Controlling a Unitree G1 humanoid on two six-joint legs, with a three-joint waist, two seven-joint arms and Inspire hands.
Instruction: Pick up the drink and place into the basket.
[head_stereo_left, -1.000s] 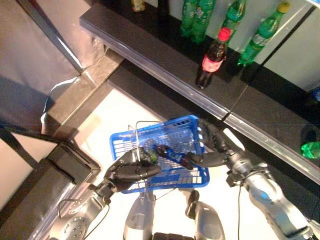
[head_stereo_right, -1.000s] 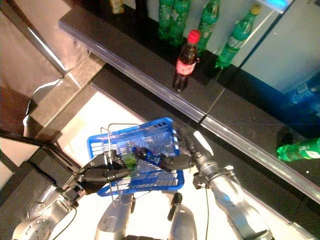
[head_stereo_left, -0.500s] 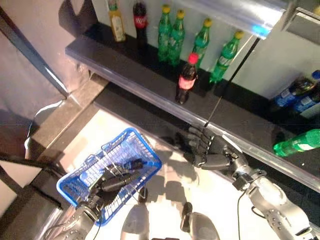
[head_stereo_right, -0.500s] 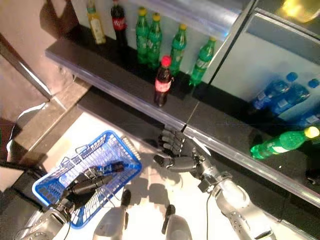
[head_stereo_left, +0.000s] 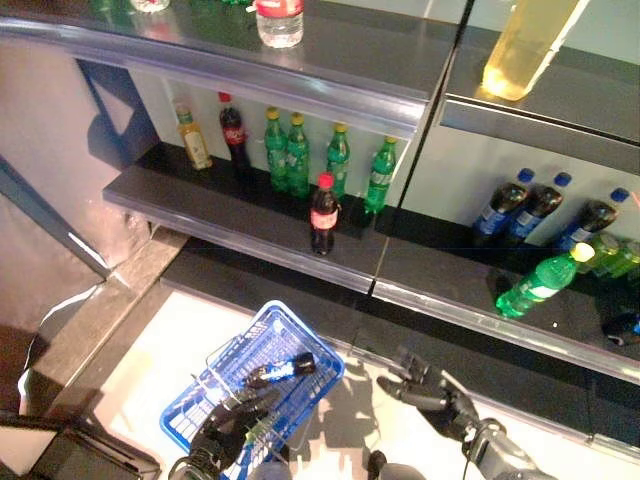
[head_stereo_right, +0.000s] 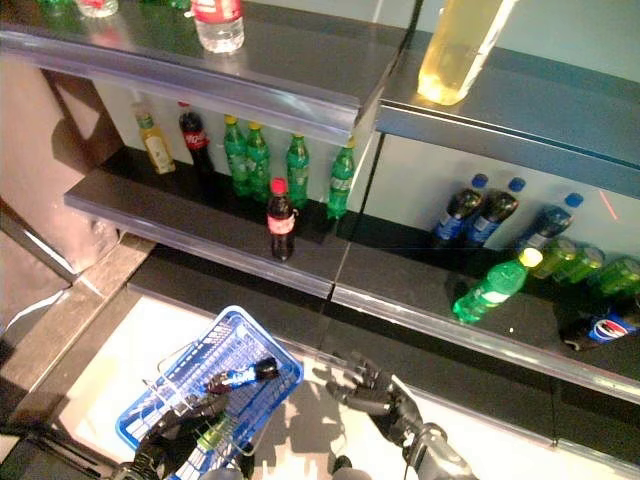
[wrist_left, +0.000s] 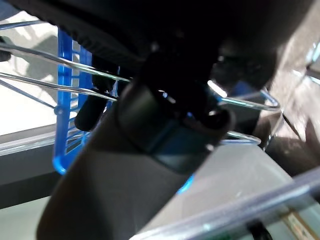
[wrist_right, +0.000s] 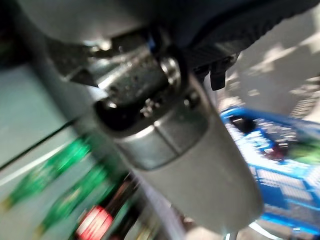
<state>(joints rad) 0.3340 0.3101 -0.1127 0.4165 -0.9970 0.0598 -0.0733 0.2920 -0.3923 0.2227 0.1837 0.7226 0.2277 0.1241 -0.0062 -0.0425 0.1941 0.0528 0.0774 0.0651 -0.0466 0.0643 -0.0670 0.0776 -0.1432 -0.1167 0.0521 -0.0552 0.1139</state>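
The blue basket (head_stereo_left: 300, 398) hangs low at the left, off the floor. My left hand (head_stereo_left: 232, 430) is shut on its thin wire handles (wrist_left: 60, 62). A dark drink bottle with a blue label (head_stereo_left: 281, 370) lies inside the basket, and a green drink (head_stereo_right: 211, 435) lies beside it near my hand. My right hand (head_stereo_left: 432, 396) is open and empty, held to the right of the basket in front of the lowest shelf. The basket also shows in the right wrist view (wrist_right: 280, 165).
Dark shelves stand ahead. A red-capped cola bottle (head_stereo_left: 323, 213) stands alone at the shelf's front edge, with green bottles (head_stereo_left: 290, 150) behind it. A green bottle (head_stereo_left: 535, 283) lies on the lower shelf at the right, near dark blue-capped bottles (head_stereo_left: 520, 205).
My right hand has let go of the blue-labelled bottle into the blue basket and drawn back to the right, open. The basket has dropped lower left. The camera has tilted up toward the shelves.
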